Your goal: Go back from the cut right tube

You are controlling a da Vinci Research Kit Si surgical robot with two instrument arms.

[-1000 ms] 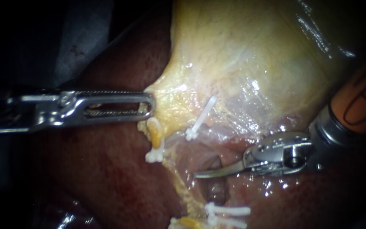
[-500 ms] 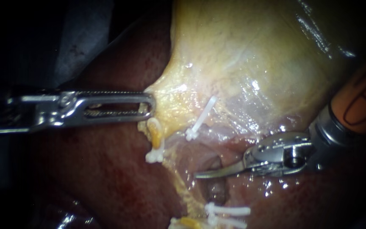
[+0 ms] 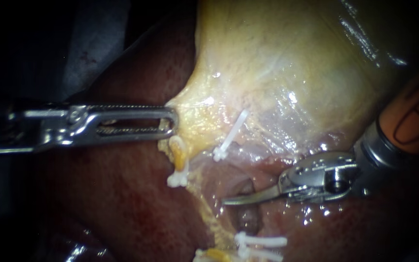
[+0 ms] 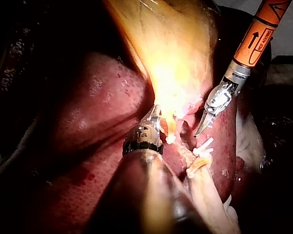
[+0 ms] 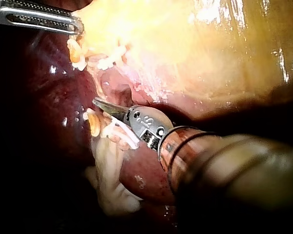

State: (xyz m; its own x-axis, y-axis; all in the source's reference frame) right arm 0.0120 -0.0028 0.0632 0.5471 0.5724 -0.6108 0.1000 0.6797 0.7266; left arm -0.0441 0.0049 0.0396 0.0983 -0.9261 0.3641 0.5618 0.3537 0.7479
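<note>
My left instrument (image 3: 173, 120) comes in level from the left, its slotted jaws shut on the yellow lower edge of the gallbladder (image 3: 277, 63). In the left wrist view the same jaws (image 4: 156, 113) hold that edge taut. My right instrument (image 3: 226, 199), with curved blades lying together, points left into the gap of the cut right tube. Its upper stump carries a white clip (image 3: 229, 138), and its lower end (image 3: 246, 218) sits above two white clips (image 3: 263, 240). The blades touch neither stump. A yellow left stump (image 3: 176, 153) ends in another clip (image 3: 177, 178).
Dark red liver (image 3: 117, 204) lies under and left of the tubes. The right instrument's orange sleeve (image 3: 410, 116) fills the right edge. In the right wrist view pale loose tissue (image 5: 110, 180) lies below the blades (image 5: 96, 101).
</note>
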